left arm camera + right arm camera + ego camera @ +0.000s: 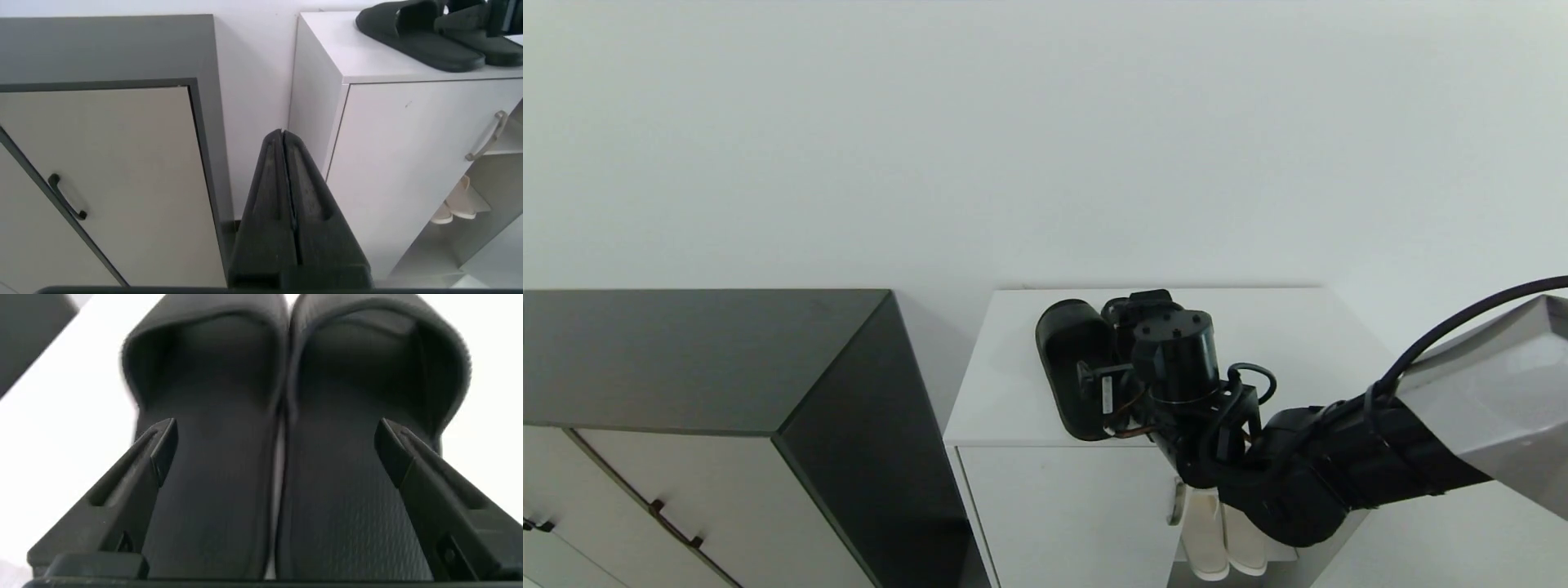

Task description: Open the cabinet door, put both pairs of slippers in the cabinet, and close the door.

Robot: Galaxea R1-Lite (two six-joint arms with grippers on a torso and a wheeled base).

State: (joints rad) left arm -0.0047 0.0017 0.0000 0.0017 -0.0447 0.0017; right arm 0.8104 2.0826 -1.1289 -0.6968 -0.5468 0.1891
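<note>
Right claw (276, 433) hangs over the black slippers (212, 490) with its fingers (155, 453) spread wide, one finger above each footbed toward the heel end; whether they touch the rubber I cannot tell. That pair lies directly under the claw on the white cabinet (1013, 392), soles down, side by side and touching along their inner edges. Their long axis runs from the cabinet's front edge back toward the wall (1045, 147). The heels sit at the near edge below the claw's wrist, and the strapped toe ends point away from it, at the wall. Below this claw and a little to its left, the door (400, 163) stands shut, with its handle (486, 135) at the free edge. Beyond the handle, pale slippers (458, 200) rest on an open shelf, their toes toward the opening. Left claw (283, 143) has its fingers pressed together and nothing between them. It points at the narrow gap between the white cabinet, on its right, and a dark cabinet (106, 49) with pale drawer fronts, on its left. From that claw the black slippers are to the right, well apart from it.
</note>
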